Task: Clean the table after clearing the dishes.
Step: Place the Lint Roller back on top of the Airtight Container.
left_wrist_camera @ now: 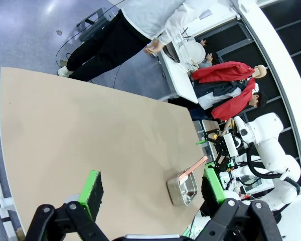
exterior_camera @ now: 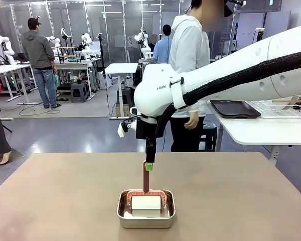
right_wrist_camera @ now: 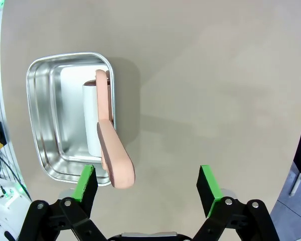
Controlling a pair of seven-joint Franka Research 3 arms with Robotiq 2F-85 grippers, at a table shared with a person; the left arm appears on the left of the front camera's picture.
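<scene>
The brownish-tan table (exterior_camera: 65, 191) holds a small steel pan (exterior_camera: 146, 217) near its front edge. In the pan stands a cleaning roller with a white roll (exterior_camera: 146, 203) and a pink handle (exterior_camera: 146, 176) pointing up. My right gripper (exterior_camera: 149, 163) hangs fingers-down at the handle's top. From the right wrist, the right gripper (right_wrist_camera: 146, 183) is open, with the handle (right_wrist_camera: 115, 160) between the fingers, close to the left pad (right_wrist_camera: 85, 182). My left gripper (left_wrist_camera: 151, 185) is open and holds nothing, high above the table (left_wrist_camera: 90, 130). Of the dishes, a dark tray (exterior_camera: 235, 108) lies on the white side table.
The white side table (exterior_camera: 256, 131) at the far right carries a wire rack (exterior_camera: 281, 107). A person in a pale hoodie (exterior_camera: 189, 50) stands behind the far edge, next to that table. The left wrist view shows the pan (left_wrist_camera: 182, 188) and the person's hand (left_wrist_camera: 153, 47) at the side table.
</scene>
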